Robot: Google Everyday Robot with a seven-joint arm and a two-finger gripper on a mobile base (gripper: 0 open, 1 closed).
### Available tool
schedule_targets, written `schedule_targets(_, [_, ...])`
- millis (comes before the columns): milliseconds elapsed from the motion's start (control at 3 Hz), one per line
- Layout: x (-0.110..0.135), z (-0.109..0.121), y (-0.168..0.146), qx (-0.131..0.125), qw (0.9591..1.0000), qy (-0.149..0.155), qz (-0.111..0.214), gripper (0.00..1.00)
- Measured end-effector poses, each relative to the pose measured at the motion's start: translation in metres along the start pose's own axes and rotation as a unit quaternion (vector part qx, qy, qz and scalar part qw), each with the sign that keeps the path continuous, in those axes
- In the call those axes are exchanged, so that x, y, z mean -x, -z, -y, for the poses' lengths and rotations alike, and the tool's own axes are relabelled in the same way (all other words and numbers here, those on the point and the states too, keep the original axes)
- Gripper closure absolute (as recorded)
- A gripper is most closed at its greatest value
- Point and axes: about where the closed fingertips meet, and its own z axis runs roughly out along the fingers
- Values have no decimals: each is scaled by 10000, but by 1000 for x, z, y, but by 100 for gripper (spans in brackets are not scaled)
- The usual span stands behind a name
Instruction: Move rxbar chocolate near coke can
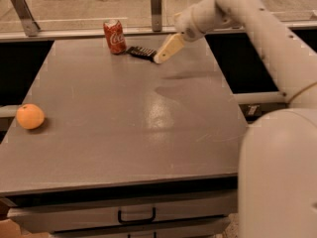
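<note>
The coke can, red with white script, stands upright near the table's far edge. The rxbar chocolate, a flat dark bar with pale stripes, lies flat on the table just right of the can, a small gap between them. My gripper hangs at the bar's right end, pointing down and left from the arm, which reaches in from the upper right. I cannot tell whether it touches the bar.
A round orange fruit lies at the table's left edge. The grey table has a drawer with a handle in front. A rail with metal posts runs behind the far edge.
</note>
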Motion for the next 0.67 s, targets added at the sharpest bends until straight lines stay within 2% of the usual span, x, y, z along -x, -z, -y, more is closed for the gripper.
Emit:
schedule_targets(333, [-1, 2, 91, -597, 9977, 175, 255, 0])
schedule_targets(667, [5, -16, 181, -1223, 9921, 194, 214, 0])
